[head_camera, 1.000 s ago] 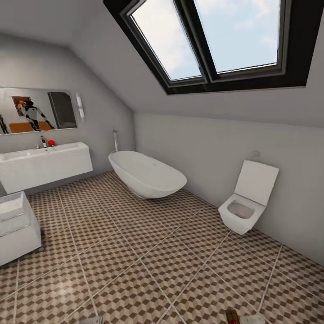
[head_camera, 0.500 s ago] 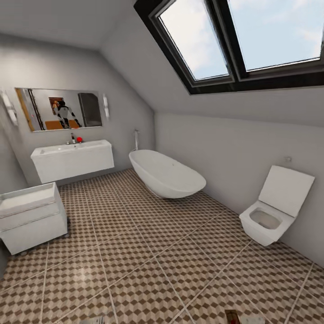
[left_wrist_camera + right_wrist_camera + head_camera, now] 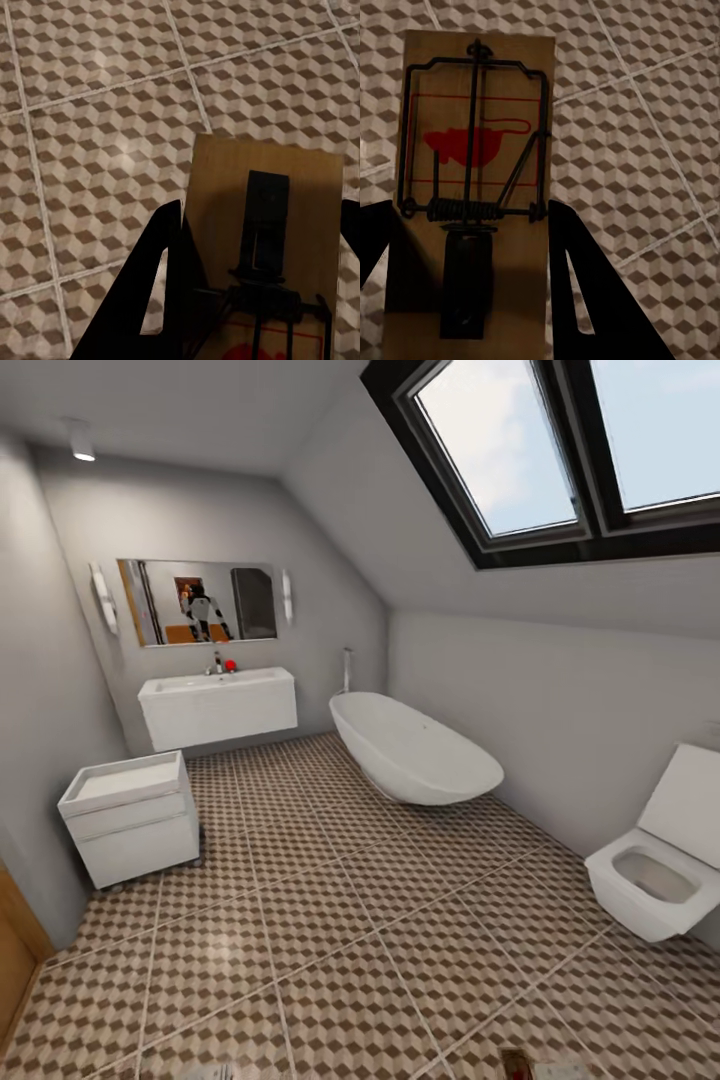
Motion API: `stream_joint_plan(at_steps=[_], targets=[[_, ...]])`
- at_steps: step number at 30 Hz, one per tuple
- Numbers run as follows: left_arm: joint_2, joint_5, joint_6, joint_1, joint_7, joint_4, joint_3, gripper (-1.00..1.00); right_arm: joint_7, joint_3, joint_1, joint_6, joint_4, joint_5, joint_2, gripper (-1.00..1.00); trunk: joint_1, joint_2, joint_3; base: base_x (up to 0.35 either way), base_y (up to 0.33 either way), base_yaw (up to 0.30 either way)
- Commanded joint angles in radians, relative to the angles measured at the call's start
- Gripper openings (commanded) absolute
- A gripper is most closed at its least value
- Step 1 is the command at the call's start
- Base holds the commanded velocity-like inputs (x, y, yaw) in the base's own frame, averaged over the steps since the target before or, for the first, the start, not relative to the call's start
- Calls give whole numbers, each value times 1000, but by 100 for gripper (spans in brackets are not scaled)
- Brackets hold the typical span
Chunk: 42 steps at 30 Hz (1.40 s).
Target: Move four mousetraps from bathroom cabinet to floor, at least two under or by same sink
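Observation:
In the left wrist view my left gripper (image 3: 259,300) is shut on a mousetrap (image 3: 225,195), a brown wooden board with a dark metal bar, held above the cube-patterned bathroom floor (image 3: 90,112). My right gripper (image 3: 472,285) is shut on a second mousetrap (image 3: 476,97), its spring and red mouse print facing the camera. The tip of that trap (image 3: 515,1062) pokes in at the head view's bottom edge. The white bathroom sink (image 3: 217,705) hangs on the far wall under a mirror, well away from both grippers. The cabinet appears as an orange reflection in the mirror (image 3: 195,632).
A small white drawer unit (image 3: 130,815) stands on the left by the wall. An oval white bathtub (image 3: 415,750) lies to the right of the sink and a wall-hung toilet (image 3: 655,870) is at the far right. An orange-brown wooden edge (image 3: 15,950) shows at lower left. Open tiled floor (image 3: 350,920) stretches between them.
The camera has swung left: sink, tub and toilet now sit further right in the picture, and the drawer unit has come fully into view. The trap tip stays at the bottom edge.

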Motion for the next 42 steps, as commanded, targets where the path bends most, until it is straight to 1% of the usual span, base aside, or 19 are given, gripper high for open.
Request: stream_joint_plan(at_steps=[1,31,36,42], targets=[[-1,1,-5,-1,4,3,-7,-100,3,9,-1,-7,4,-13,0,-100,0,-1,0,0,0,298],[-1,1,-4,-1,-3,3,-7,-100,3,9,-1,-6,4,-13,1,-100,0,-1,0,0,0,298],[-1,-1,-1,-1,-3,3,-7,-100,3,10,-1,-6,4,-13,1,-100,0,-1,0,208,-11,258],[-1,-2,1,-1,-1,3,-8,-100,3,10,-1,-6,4,-13,2,-100,0,-1,0,319,-103,37]])
